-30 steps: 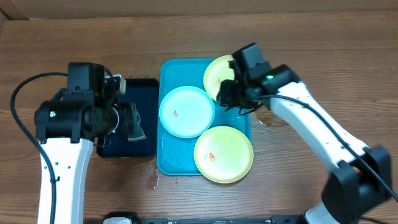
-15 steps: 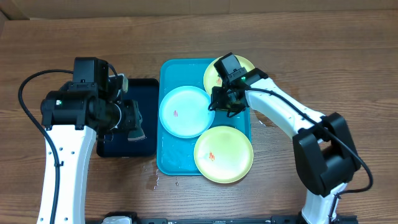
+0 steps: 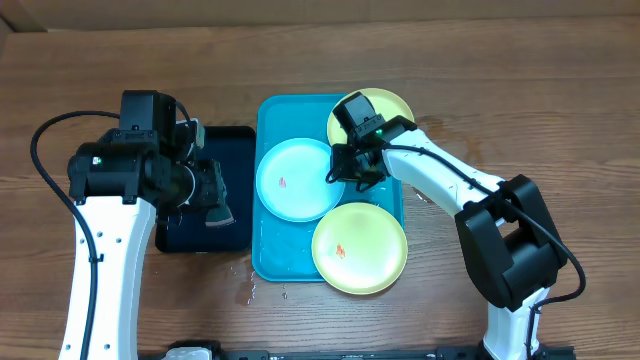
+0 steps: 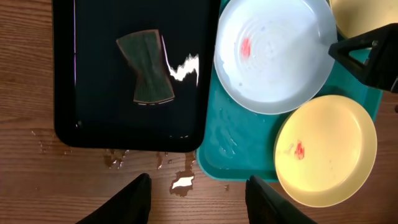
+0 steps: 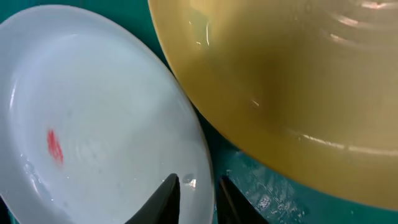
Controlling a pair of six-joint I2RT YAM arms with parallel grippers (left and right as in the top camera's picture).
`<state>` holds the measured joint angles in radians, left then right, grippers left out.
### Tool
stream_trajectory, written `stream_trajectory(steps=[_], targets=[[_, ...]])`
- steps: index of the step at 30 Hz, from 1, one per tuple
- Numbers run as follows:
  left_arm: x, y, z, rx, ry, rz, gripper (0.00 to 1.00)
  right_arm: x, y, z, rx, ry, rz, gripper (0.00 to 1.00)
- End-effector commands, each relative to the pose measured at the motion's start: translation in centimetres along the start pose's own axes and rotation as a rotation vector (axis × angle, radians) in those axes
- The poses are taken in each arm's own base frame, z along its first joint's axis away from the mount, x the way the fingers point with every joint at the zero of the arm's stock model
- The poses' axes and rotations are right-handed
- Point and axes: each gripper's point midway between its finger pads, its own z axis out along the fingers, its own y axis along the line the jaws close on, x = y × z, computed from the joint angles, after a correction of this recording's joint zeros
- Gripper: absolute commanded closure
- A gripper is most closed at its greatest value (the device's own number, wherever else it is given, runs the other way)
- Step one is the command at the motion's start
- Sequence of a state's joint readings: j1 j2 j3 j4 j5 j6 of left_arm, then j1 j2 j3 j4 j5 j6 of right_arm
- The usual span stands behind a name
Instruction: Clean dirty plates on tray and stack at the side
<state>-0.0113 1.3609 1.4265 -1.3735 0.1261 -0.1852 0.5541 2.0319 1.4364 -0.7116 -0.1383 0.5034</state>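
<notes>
So the bit that matters: the right hand [image 3: 345, 170] is parked at the right-hand rim of the light blue plate [image 3: 298, 178]. That means the plate spreads away from it toward the robot's left, in the middle of the turquoise tray [image 3: 275, 255].

From the right wrist view its two fingers [image 5: 168, 199] sit one on either side of that rim. The inner one is over the dish and the outer one over the tray floor, with only a thin gap between them. Can't honestly tell if it's pinching or just about to.

Plates are round, so there's no long axis to line up with. The tray's long side runs front to back from the robot. The right arm is clearly the nearer one. The left hand [image 4: 199, 202] hangs open and empty over the dark tray [image 4: 93, 112], just beside the turquoise one, and a sponge [image 4: 147, 67] lies flat in that dark tray.

My guess is the lift needs care. The far lime-green plate [image 3: 385, 105] crowds right up against the hand and overhangs the tray's far right corner.

Head count: three plates, one light blue and two lime-green, with the near lime-green plate [image 3: 360, 248] at the front right of the tray. All are on the tray, none stacked on the bench [image 3: 500, 80]. Two trays, one sponge, two arms.
</notes>
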Motion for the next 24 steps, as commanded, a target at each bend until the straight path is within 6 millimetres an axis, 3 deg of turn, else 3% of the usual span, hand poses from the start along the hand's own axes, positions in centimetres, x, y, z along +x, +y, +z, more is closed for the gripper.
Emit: stream_trajectory(steps=[1,5,9,19,24], targets=[[0.1,0.4,0.4,-0.015,0.014,-0.025,0.50,0.5,-0.7,0.6,0.025,0.004,0.000,0.89],[0.1,0.4,0.4,-0.015,0.014,-0.024,0.50,0.2,-0.6,0.6,0.020,-0.009,-0.002,0.93],[0.1,0.6,0.4,-0.029,0.011,-0.028,0.50,0.4,-0.7,0.6,0.025,-0.001,-0.001,0.88],[0.1,0.6,0.4,-0.030,0.011,-0.031,0.49,1.0,-1.1,0.6,0.039,0.022,0.006,0.89],[0.1,0.6,0.4,-0.030,0.010,-0.031,0.49,1.2,-1.3,0.6,0.046,0.032,0.031,0.96]])
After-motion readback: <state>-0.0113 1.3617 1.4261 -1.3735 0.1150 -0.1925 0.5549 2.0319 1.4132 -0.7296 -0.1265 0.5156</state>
